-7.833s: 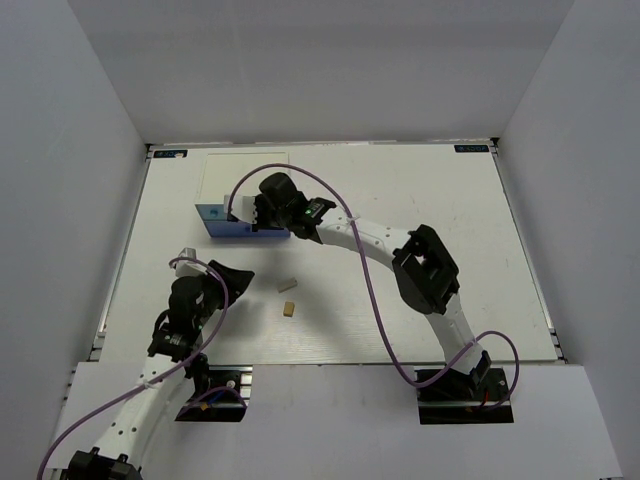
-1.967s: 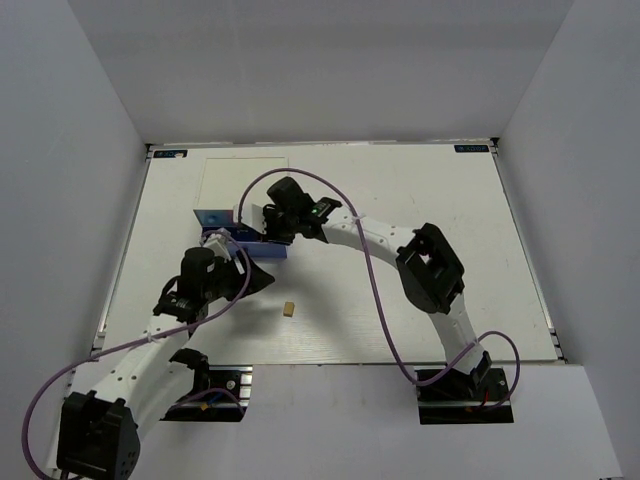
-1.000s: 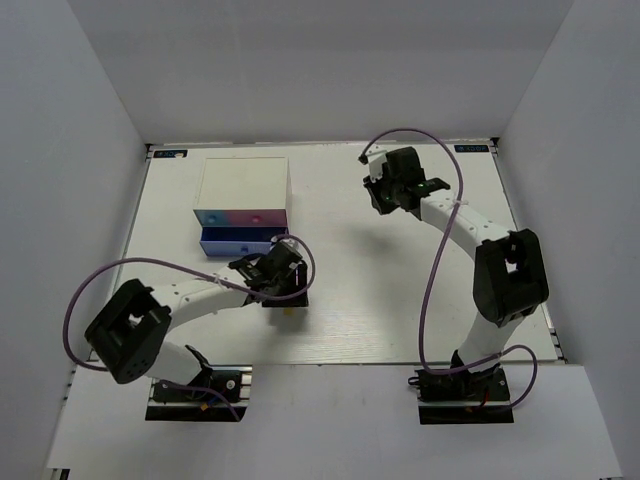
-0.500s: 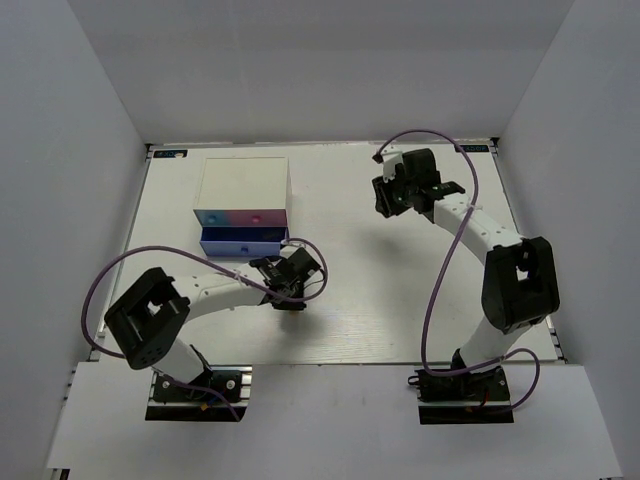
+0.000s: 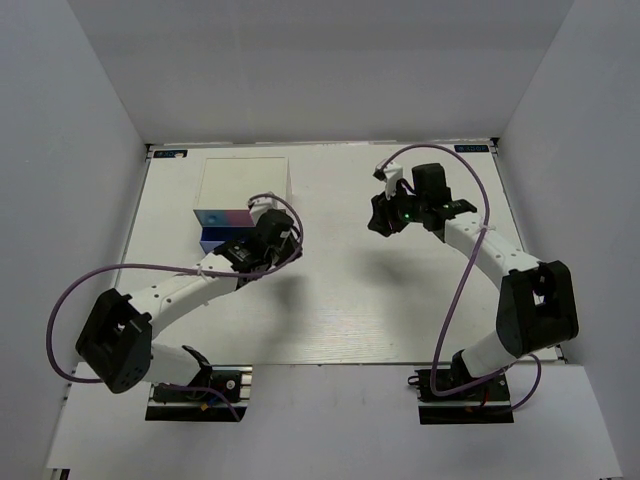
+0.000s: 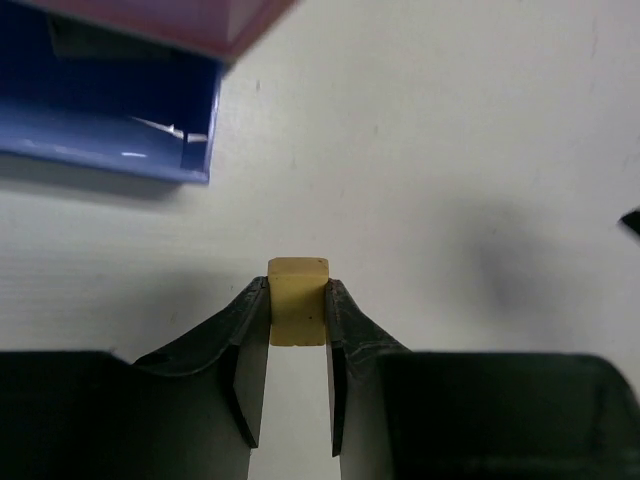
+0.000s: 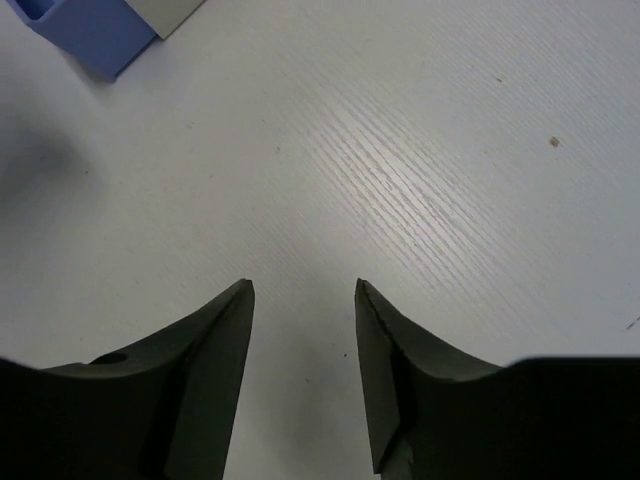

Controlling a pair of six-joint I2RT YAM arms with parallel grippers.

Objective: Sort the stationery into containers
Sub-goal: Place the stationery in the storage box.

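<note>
A tan eraser (image 6: 298, 312) is pinched between the fingers of my left gripper (image 6: 297, 288), which is shut on it above the white table. From above, the left gripper (image 5: 268, 238) hovers just right of the containers (image 5: 245, 182), a white-topped box of drawers, and hides the eraser. The bottom blue drawer (image 6: 110, 135) is pulled out, up and to the left of the eraser; a pink front (image 6: 190, 20) shows above it. My right gripper (image 7: 303, 290) is open over bare table with nothing between its fingers, and stands right of centre in the top view (image 5: 383, 216).
A corner of the blue drawer (image 7: 85, 30) shows at the upper left of the right wrist view. Purple cables loop off both arms. White walls close in the table (image 5: 400, 300) at the back and both sides.
My left gripper shut on the tan eraser on the table, then lifted it toward the back of the table. The right gripper opened wider and moved well to the right.
</note>
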